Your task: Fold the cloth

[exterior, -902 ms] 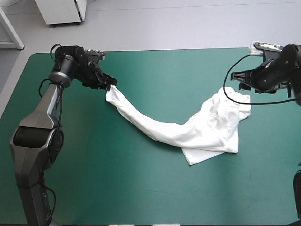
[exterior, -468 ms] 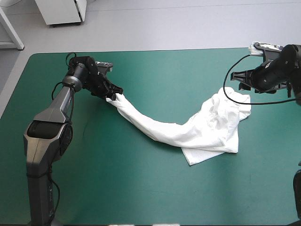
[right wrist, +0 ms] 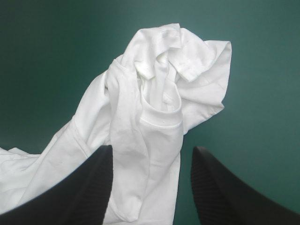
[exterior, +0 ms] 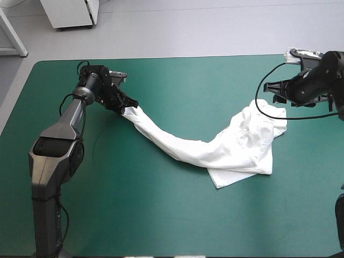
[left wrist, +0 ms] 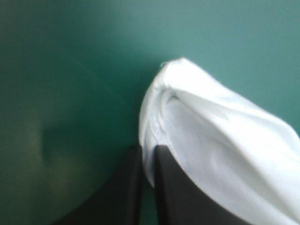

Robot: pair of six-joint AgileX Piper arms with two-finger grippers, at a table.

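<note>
**Entry: T-shirt, not yet spread, held at one end only**

Item — T-shirt [exterior: 231,148], white, short-sleeved. It lay on the teal-green table [exterior: 161,215] as a twisted rope running from the far left part of the table to a crumpled heap near the right edge. No fold had been made in it.

Left gripper [exterior: 128,105] — black fingers all but closed, with a hemmed edge of the shirt pinched between the tips. The rope of cloth ran away from that grip toward the heap. It touched nothing else.

Right gripper [exterior: 275,92] — fingers well apart and empty, hanging over the far side of the heap. The neckband and a sleeve hem lay ahead of it, between the finger lines, but the fingers were clear of the cloth.

Step in hand, as I judged it: straightening the shirt so that it could be laid flat, which comes ahead of any folding.

Next move, as I judged it: the right gripper would need to drop onto a single outer edge of the heap, not a bunch of layers. With both ends held, the arms could draw the shirt out and spread it.
</note>
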